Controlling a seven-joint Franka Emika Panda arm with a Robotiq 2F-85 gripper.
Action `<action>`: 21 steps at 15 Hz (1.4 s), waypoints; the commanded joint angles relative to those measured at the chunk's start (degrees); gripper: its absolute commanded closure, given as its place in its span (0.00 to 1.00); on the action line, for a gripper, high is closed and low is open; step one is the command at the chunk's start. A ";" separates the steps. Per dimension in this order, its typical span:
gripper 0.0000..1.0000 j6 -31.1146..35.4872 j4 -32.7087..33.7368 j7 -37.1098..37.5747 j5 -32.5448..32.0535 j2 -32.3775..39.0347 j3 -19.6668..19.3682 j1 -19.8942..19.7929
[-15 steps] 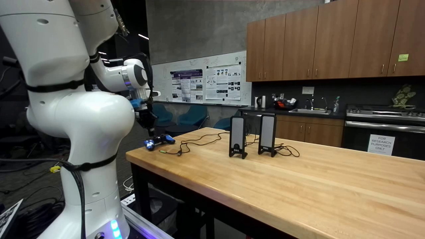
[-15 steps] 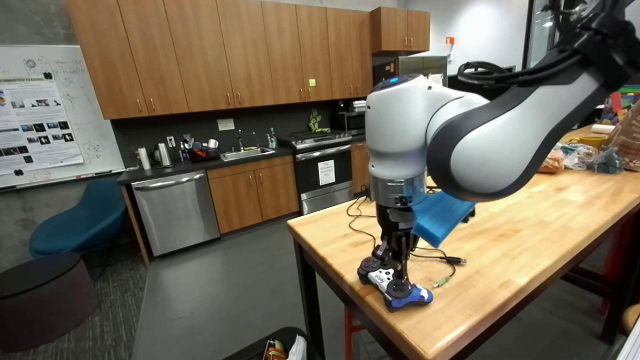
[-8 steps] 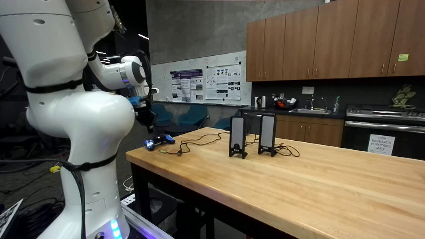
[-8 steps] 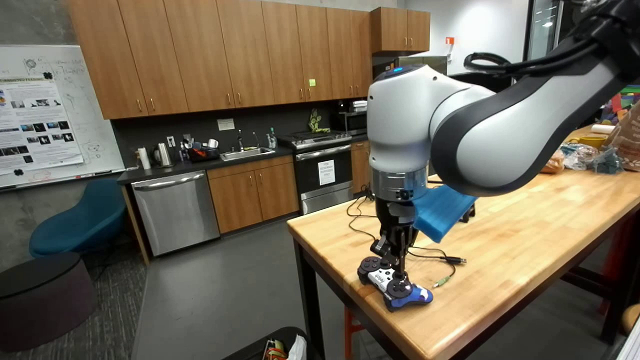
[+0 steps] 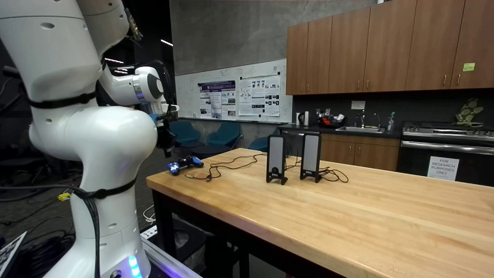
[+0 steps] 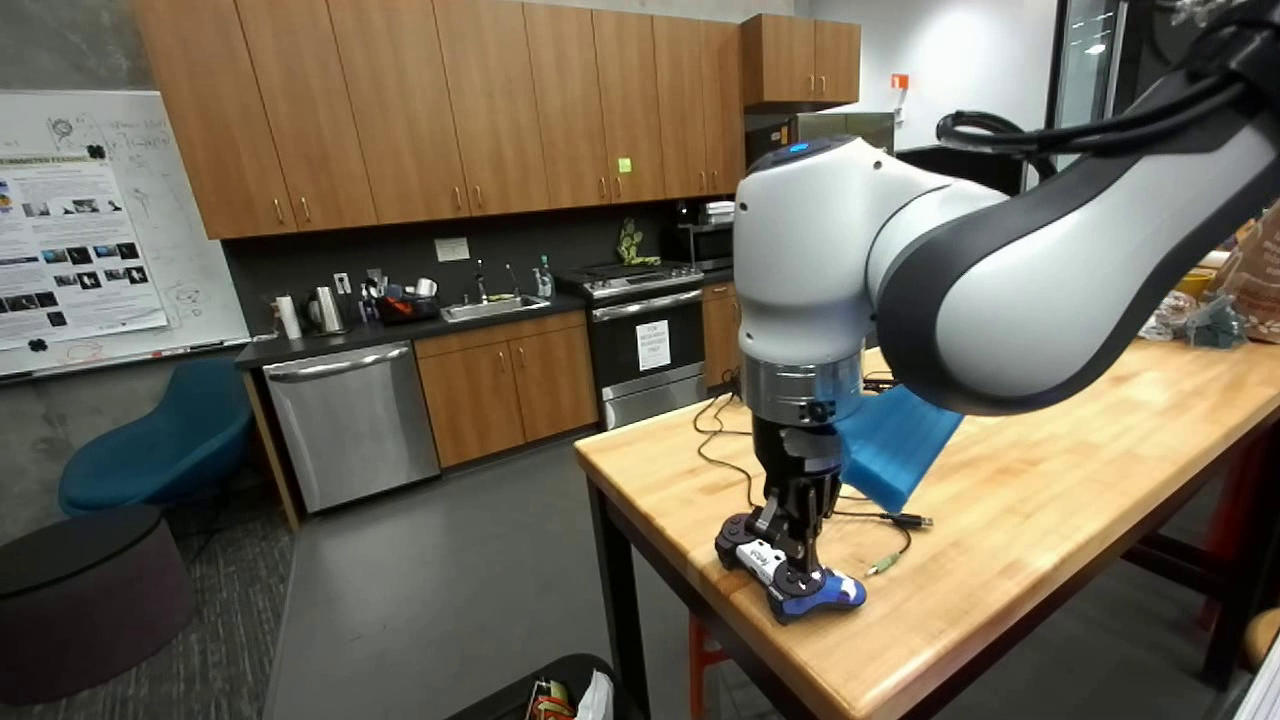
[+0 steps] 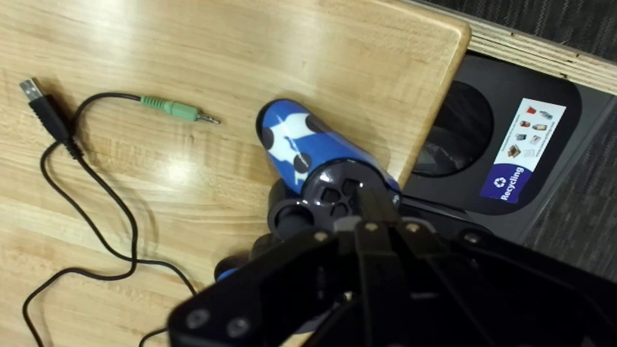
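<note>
A game controller with blue-and-white grips and a dark face lies at the table's corner; it shows in both exterior views (image 5: 185,163) (image 6: 762,562) and in the wrist view (image 7: 294,140). Just above it my gripper (image 6: 808,566) points downward, its fingers together and nothing held. In the wrist view the gripper (image 7: 376,195) covers part of the directional buttons and hides much of the controller's far half. A small gap shows between the gripper (image 5: 167,154) and the controller in an exterior view.
Beside the controller lie a green audio plug (image 7: 171,108) and a black USB plug (image 7: 50,118) on looping cables. Two upright speakers (image 5: 276,158) stand farther along the wooden table (image 5: 308,216). Below the table edge sits a dark recycling bin (image 7: 520,193).
My gripper rose slightly, then came lower and shifted left in one exterior picture, toward the table's end. The controller, cables and speakers have stayed where they were.
</note>
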 commanded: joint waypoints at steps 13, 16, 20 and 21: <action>1.00 2.56 0.29 -1.99 -0.47 2.55 0.96 -0.57; 1.00 3.49 0.46 -2.02 -0.74 3.37 0.77 -0.76; 1.00 3.91 0.60 -1.85 -1.32 3.66 0.50 -1.27; 1.00 3.96 0.59 -1.84 -1.41 3.58 0.44 -1.47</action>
